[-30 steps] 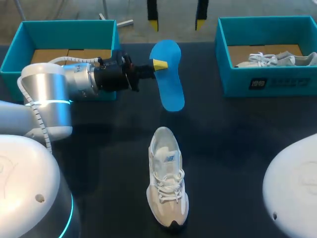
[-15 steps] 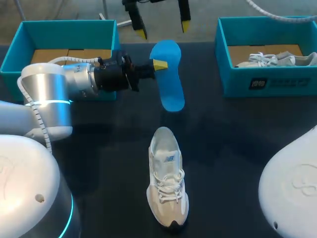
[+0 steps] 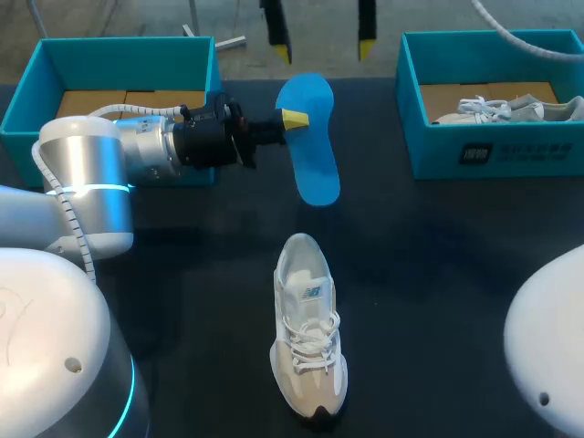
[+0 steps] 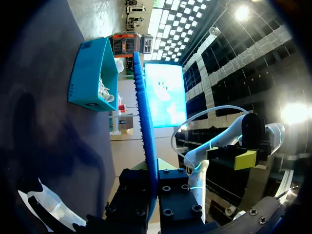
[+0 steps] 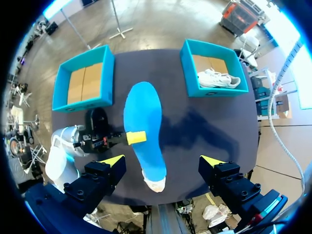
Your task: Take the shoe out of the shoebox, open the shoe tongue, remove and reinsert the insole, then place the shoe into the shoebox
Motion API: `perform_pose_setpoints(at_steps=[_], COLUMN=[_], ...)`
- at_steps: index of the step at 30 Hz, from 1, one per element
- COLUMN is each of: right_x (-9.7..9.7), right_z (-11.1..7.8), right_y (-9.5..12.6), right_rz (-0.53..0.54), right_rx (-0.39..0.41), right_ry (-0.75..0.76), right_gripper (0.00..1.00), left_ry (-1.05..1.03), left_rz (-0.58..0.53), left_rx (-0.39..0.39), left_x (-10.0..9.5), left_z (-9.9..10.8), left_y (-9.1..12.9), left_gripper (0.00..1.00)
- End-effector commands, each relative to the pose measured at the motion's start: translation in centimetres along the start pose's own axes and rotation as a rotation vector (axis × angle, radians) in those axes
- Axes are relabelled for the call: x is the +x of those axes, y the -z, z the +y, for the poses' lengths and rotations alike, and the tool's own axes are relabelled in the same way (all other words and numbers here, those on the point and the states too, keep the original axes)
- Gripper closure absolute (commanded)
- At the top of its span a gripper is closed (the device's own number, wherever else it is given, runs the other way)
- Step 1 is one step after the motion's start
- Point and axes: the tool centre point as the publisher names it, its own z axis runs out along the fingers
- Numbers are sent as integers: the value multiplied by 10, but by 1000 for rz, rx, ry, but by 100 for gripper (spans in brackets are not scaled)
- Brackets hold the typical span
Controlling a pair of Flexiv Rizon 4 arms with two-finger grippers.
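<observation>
- Left gripper (image 3: 292, 119) is clamped on one long edge of the flat blue foam insole (image 3: 308, 137). It holds it broad face up, off the table, toward the far middle.
- In the left wrist view the insole (image 4: 145, 122) shows edge-on, running straight out between the fingers.
- Right gripper (image 3: 324, 41) sits beyond the insole at the far edge, fingers spread wide and holding nothing.
- From the right wrist view its own gripper (image 5: 163, 162) looks down on the insole (image 5: 144, 124), which covers most of the shoe (only one end pokes out).
- White lace-up mesh sneaker (image 3: 308, 338) stands upright on the table nearer the robot, well apart from both boxes.
- Left open teal cardboard shoebox (image 3: 128, 55) shows a brown cardboard floor and is partly hidden by the left arm.
- Right open teal cardboard shoebox (image 3: 511, 151) holds pale sneakers (image 3: 511, 109); can't tell how many.
- Dark matte tabletop (image 3: 438, 274).
</observation>
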Motion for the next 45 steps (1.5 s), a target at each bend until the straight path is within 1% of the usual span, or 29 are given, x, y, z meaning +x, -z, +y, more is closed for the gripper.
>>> perform_pose_setpoints(at_steps=[1,5,6,7,9,16,25,28,31,36,45], right_x=[-25,-34,-36,-37,-39,-50,-58,-57,-57,-56,-55], right_z=[2,6,7,8,9,12,15,17,18,18,16], right_y=[-8,-11,-12,-14,-15,-23,-34,-39,-42,-48,-56], right_rz=[305,393,415,455,497,707,865,947,997,1034,1130], right_rx=[15,32,50,53,58,65,93,89,88,92,78], right_ry=[-1,-11,-9,-11,-9,-6,16,27,25,20,9], right_gripper=[0,0,0,0,0,0,0,0,0,0,0], left_ry=[1,1,1,1,1,1,1,1,1,1,1], left_rz=[-2,-2,-2,-2,-2,-2,-2,-2,-2,-2,-2], left_rx=[0,0,0,0,0,0,0,0,0,0,0], left_x=[0,0,0,0,0,0,0,0,0,0,0], left_z=[1,1,1,1,1,1,1,1,1,1,1], left_y=[1,1,1,1,1,1,1,1,1,1,1], left_gripper=[100,100,100,100,100,100,100,100,100,100,100])
